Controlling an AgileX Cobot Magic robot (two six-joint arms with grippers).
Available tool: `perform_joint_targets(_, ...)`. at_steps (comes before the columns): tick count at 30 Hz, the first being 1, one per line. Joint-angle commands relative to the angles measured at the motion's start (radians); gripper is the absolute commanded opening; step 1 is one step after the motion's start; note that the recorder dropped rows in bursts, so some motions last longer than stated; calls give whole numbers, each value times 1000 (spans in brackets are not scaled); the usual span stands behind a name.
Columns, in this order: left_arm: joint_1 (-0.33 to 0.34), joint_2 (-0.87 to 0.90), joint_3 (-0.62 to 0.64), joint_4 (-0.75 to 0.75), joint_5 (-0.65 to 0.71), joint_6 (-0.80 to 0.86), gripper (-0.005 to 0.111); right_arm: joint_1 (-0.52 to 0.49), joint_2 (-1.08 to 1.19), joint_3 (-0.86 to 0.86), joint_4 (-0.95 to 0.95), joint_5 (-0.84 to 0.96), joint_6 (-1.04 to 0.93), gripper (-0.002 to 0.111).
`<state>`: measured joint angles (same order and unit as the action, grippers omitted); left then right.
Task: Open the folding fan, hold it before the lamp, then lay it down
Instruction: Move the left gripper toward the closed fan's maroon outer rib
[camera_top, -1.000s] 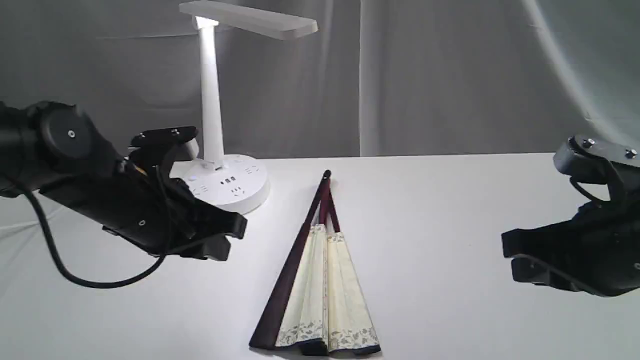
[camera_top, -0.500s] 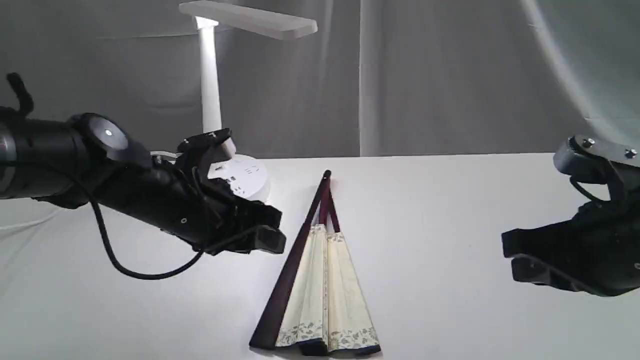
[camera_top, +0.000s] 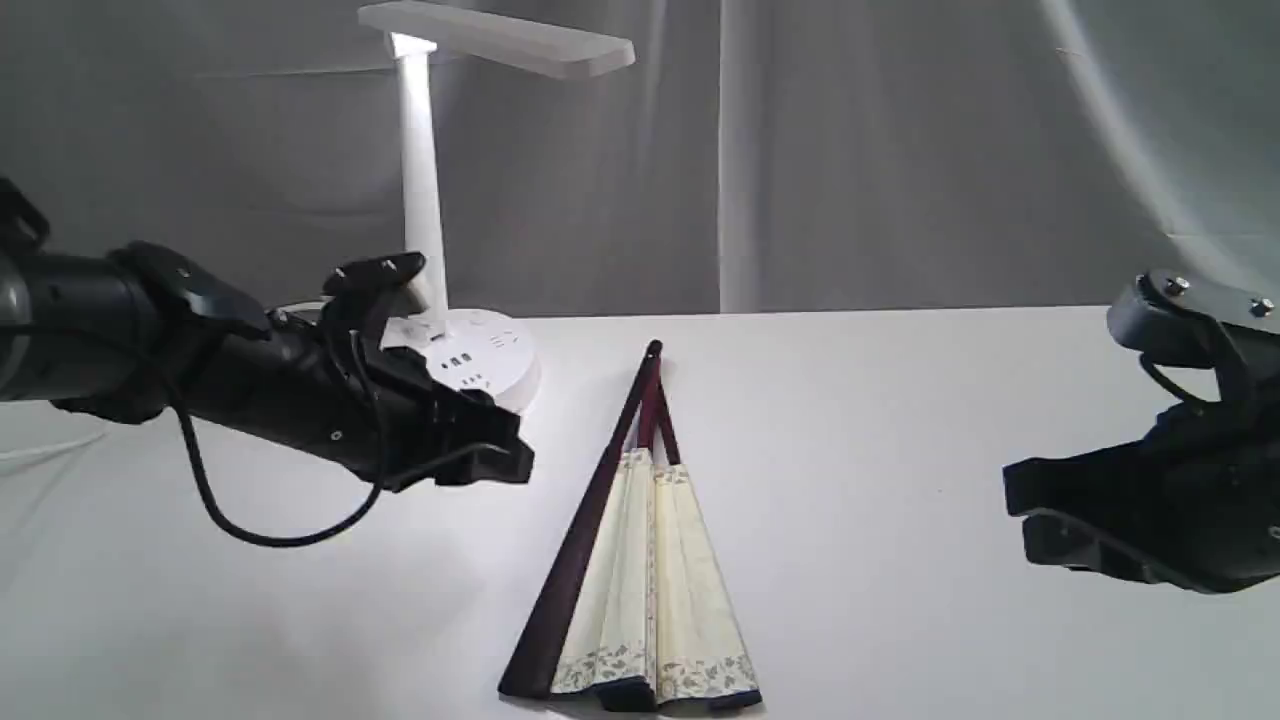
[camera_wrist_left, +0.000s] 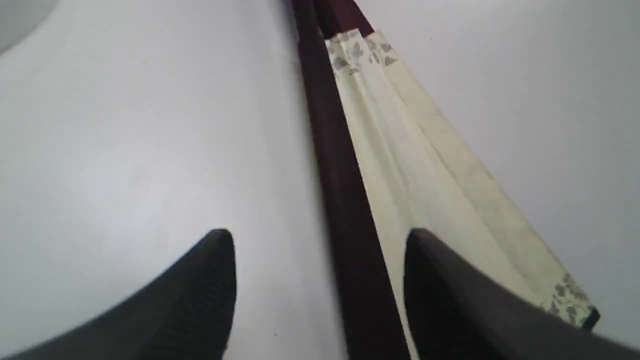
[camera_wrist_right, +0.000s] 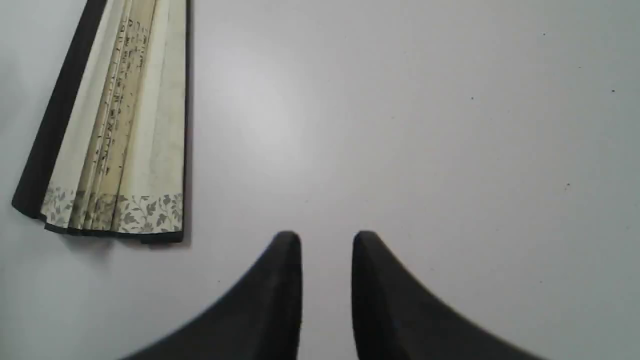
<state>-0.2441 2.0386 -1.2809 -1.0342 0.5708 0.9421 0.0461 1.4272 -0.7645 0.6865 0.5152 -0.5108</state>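
Note the folding fan (camera_top: 640, 590) flat on the table (camera_top: 900, 450), barely spread, pivot end toward the lamp (camera_top: 430, 200); left gripper (camera_wrist_left: 320, 234) half open and empty above the dark guard, right gripper (camera_wrist_right: 326, 236) only a narrow gap apart, holding nothing, well off to the side. Beware closing off-centre and catching the paper leaf with the guard, likely creasing or tearing it. Beware too nudging the fan across the smooth top, or clipping the lamp's base on the lift.

Plain white tabletop (camera_top: 900, 480), pale grey draped curtain (camera_top: 850, 150) behind it
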Motion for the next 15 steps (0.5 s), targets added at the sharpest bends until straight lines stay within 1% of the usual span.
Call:
perform_joint_targets(1, 2, 51, -4, -131, -23, 90, 52, 4, 0, -5, 3, 0, -7, 20)
perform_joint_targets(2, 7, 60, -4, -169, -27, 90, 52, 4, 0, -5, 3, 2, -7, 20)
perform_joint_targets(3, 15, 77, -4, -261, -17, 127, 52, 4, 0, -5, 3, 5, -7, 20)
perform_joint_targets(4, 21, 89, -4, -349, 4, 184, 52, 4, 0, -5, 3, 10, -7, 20)
perform_joint_targets(6, 35, 125, -4, -520, 99, 347, 52, 4, 0, -5, 3, 17, -7, 20)
perform_joint_targets(8, 45, 149, -5, -624, 152, 442, 52, 4, 0, -5, 3, 24, -7, 20)
perform_joint_targets(9, 48, 162, -5, -660, 144, 453, 52, 4, 0, -5, 3, 24, -7, 20)
perform_joint_targets(12, 49, 187, -5, -668, 94, 485, 52, 4, 0, -5, 3, 27, -7, 20)
perform_joint_targets(15, 49, 203, -5, -691, 138, 572, 52, 4, 0, -5, 3, 27, -7, 20)
